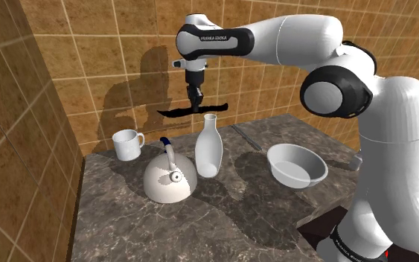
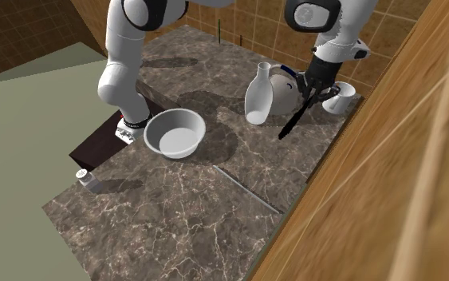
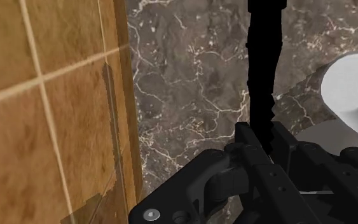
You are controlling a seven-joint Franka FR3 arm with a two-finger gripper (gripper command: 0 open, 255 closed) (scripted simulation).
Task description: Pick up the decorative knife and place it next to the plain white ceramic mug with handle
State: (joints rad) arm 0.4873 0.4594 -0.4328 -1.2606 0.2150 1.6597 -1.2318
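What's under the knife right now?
Bare dark veined counter, close to the wall. The knife hangs in the gripper, clear of the white bottle. The blade covers a thin strip of counter.

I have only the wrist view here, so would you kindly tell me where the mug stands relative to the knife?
Observer: In the shoulder view, the mug stands on the counter by the tiled wall, to the left of and below the knife.
Operator: Thank you. Is anything standing close to the mug?
Observer: Yes, a kettle stands just in front of the mug, with a bottle beside it.
Operator: Is the knife clear of the counter?
Observer: Yes, the claw holds it in the air, between the bottle and the wall.
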